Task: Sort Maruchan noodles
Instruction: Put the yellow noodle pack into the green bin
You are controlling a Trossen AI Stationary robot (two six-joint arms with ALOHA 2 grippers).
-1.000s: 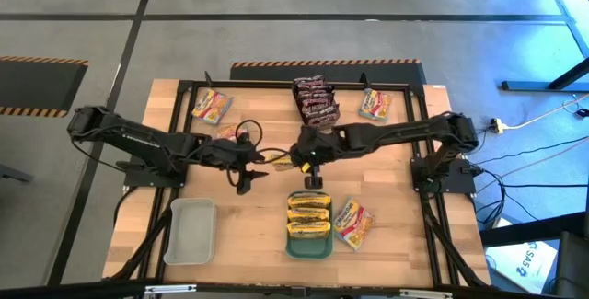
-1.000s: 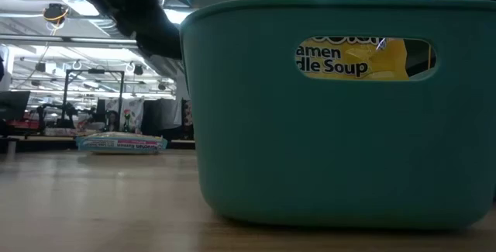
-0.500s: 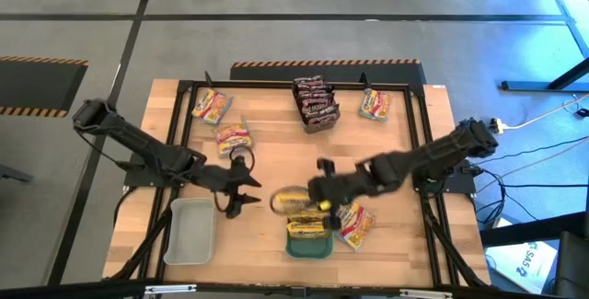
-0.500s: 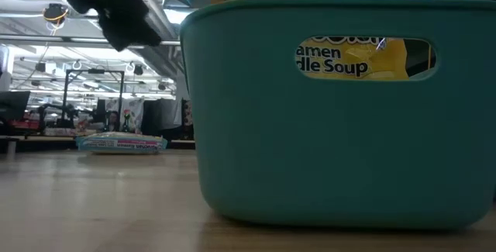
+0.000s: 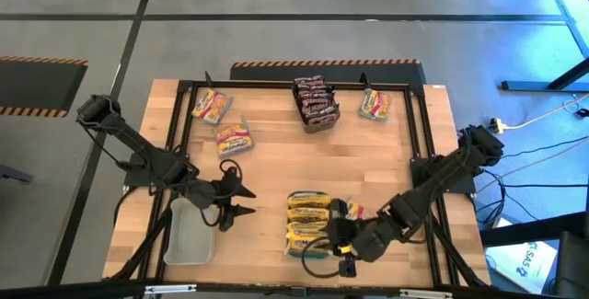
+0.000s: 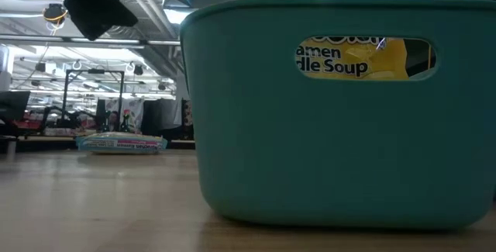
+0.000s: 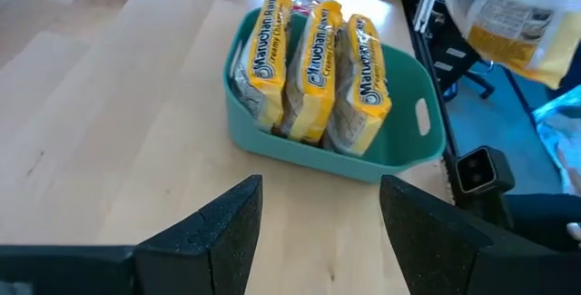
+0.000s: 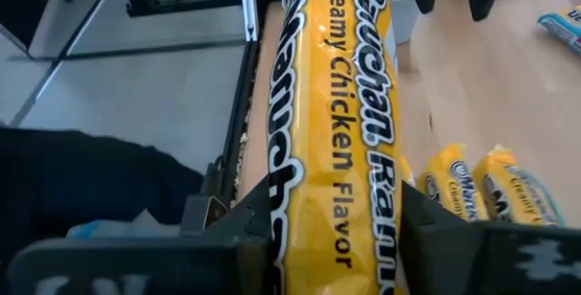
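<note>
My right gripper [image 5: 336, 244] hovers by the near end of the teal tray [image 5: 296, 248], shut on a yellow Maruchan noodles packet [image 8: 331, 132], which also shows in the left wrist view as the blurred packet [image 7: 508, 14]. Three yellow packets [image 7: 313, 68] stand on edge in the teal tray [image 7: 399, 145]. My left gripper [image 5: 230, 202] hangs open and holds nothing, to the left of that tray and above the table. Dark packets [image 5: 315, 101] sit in a tray at the far edge. Orange-red packets [image 5: 212, 106] [image 5: 233, 138] [image 5: 375, 104] lie flat on the wood. My right gripper pinches the yellow packet between its two fingers [image 8: 241, 231], one on each side, at the packet's near end [image 8: 331, 240]. The packet runs on ahead of the fingers, along them. It is lifted clear of the table and the tray.
A grey tray [image 5: 189, 230] stands at the near left, just beside my left gripper. Another orange-red packet [image 5: 357, 214] lies right of the teal tray, partly under my right arm. A black frame [image 5: 184, 86] runs around the wooden table.
My right gripper has swung from the table's middle toward the near edge with the yellow packet, ending by the teal tray's near end. My left gripper has drawn back from the middle toward the near left, toward the grey tray, staying open.
</note>
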